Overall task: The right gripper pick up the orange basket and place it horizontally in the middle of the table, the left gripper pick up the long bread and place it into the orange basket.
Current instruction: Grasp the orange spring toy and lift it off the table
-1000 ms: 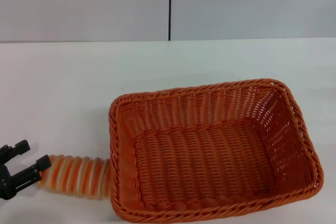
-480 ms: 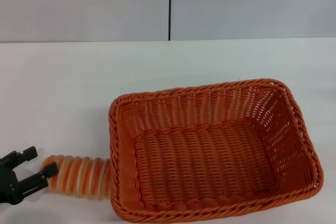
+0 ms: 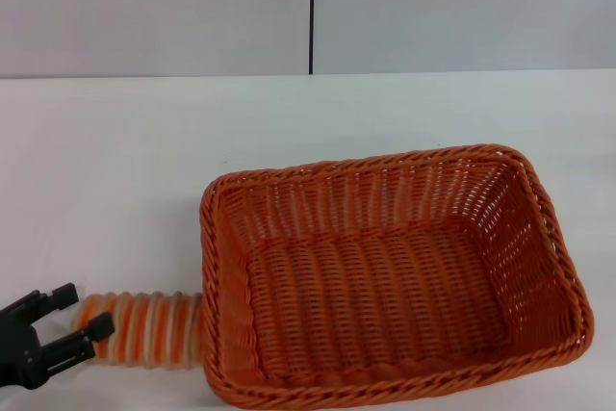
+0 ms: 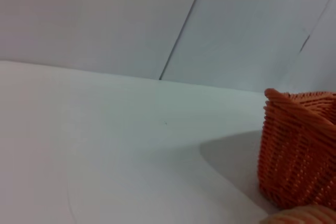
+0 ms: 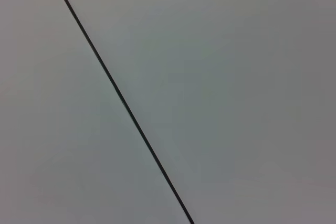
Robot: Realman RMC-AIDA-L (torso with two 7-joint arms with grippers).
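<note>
Basket placed; bread not yet loaded.

The long bread [image 3: 144, 329] lies on the table [image 3: 115, 161], one end touching the near-left wall of the orange basket [image 3: 385, 271]. The basket sits lengthwise, empty, right of centre (first step apparently done). The left gripper [image 3: 69, 324], fingers spread, straddles the bread's outer end; grasp and transfer remain. The right gripper is out of view. Grey wall panels stand behind the table.

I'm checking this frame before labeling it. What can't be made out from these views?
- Right tool: in no view; the right wrist view shows only wall.
- Left tool: cut off by the head view's edge, so its grip on the long bread is unclear.
- Long bread: its far end is hidden behind the orange basket rim; the left wrist view shows a sliver.
</note>
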